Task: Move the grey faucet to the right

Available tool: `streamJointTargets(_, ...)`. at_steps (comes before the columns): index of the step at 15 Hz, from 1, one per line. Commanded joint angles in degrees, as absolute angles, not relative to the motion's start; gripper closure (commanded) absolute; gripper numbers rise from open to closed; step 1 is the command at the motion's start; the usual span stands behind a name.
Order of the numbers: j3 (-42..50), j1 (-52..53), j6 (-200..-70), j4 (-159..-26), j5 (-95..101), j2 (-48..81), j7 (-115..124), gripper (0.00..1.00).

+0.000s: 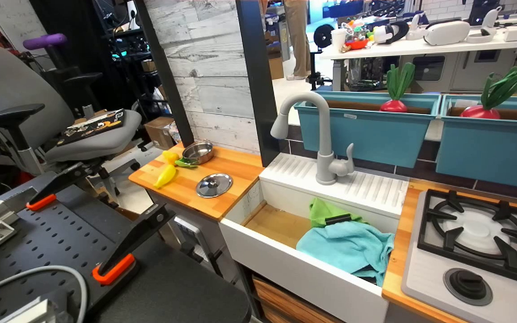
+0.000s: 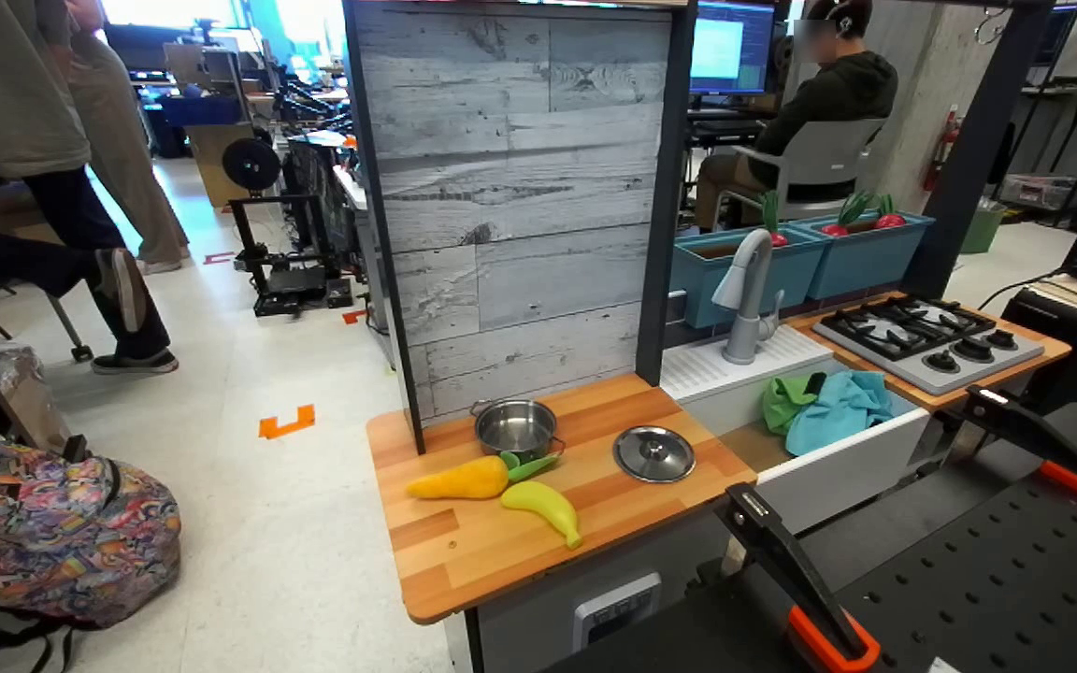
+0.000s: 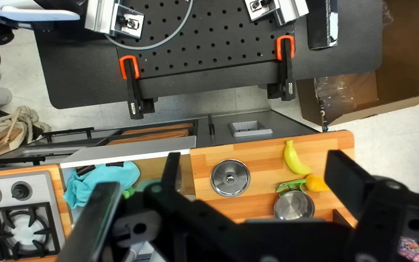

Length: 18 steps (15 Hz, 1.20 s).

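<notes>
The grey faucet (image 1: 325, 134) stands upright on the white ribbed ledge (image 1: 281, 168) behind the sink. Its hooked spout points left and its side lever is on the right in that view. The faucet also shows in an exterior view (image 2: 744, 332), upright, with the spout hanging to the left. My gripper (image 3: 256, 160) shows only in the wrist view, from above. Its black fingers are wide apart with nothing between them, high over the wooden counter (image 3: 267, 160). The faucet is not clearly seen in the wrist view, where the gripper covers much of the sink area.
The white sink (image 1: 303, 278) holds a blue cloth (image 1: 348, 244) and a green cloth (image 1: 326, 211). Teal planters (image 1: 366, 130) stand behind the faucet, a dark post (image 1: 263, 89) to its left, a stove (image 1: 474, 233) to the right. The counter holds a pot (image 2: 515, 428), lid (image 2: 654, 453), banana (image 2: 543, 509) and carrot (image 2: 464, 479).
</notes>
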State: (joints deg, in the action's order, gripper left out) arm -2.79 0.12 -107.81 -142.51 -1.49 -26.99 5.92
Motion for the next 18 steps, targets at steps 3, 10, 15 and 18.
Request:
streamJointTargets(3,-2.6,0.3,-107.7,-142.4,-1.4,-27.0,6.0,0.0)
streamJointTargets(10,-2.8,0.0,-108.6,-142.0,-1.4,-25.9,7.0,0.0)
streamJointTargets(15,-2.2,-1.5,-120.3,-139.7,-4.2,-17.6,14.7,0.0)
streamJointTargets(18,-1.9,-2.6,-127.3,-137.9,-4.9,-11.6,18.7,0.0)
